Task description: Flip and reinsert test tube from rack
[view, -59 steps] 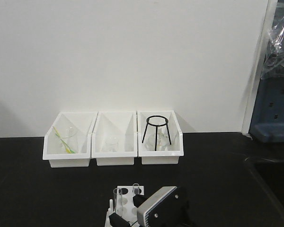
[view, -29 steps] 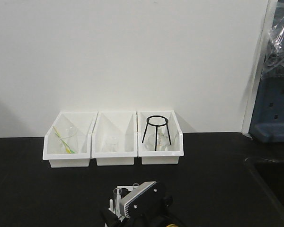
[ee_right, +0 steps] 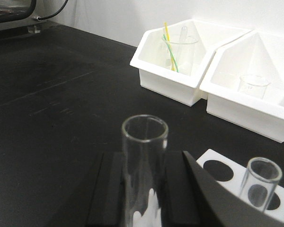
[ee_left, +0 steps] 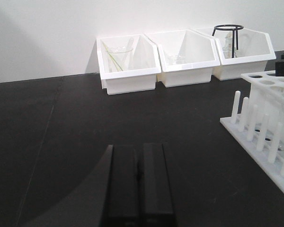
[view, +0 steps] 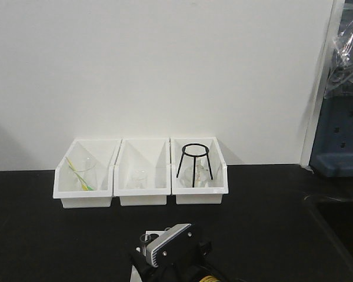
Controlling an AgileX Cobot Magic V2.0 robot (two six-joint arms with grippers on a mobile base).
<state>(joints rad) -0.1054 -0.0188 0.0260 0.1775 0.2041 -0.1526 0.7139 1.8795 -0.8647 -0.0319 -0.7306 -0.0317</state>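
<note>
The test tube [ee_right: 144,156], wide clear glass with its open rim up, stands between the two black fingers [ee_right: 114,189] of my right gripper [ee_right: 144,194], which press on both its sides. Beside it the thinner tube [ee_right: 260,182] stands in a hole of the white rack [ee_right: 217,170]. In the front view the right gripper's grey body [view: 170,247] covers most of the rack [view: 155,230], and only the test tube's rim [view: 146,238] shows. My left gripper [ee_left: 138,150] hovers over the black table with its fingers together and empty, left of the rack's pegs [ee_left: 262,137].
Three white bins [view: 142,182] line the back wall. One holds a beaker with a yellow-green straw [view: 81,173], and one holds a black tripod ring [view: 195,164]. A sink recess [view: 341,226] lies at the right table edge.
My right gripper has slid leftward along the rack to the wide tube and now hides the thinner tube in the front view.
</note>
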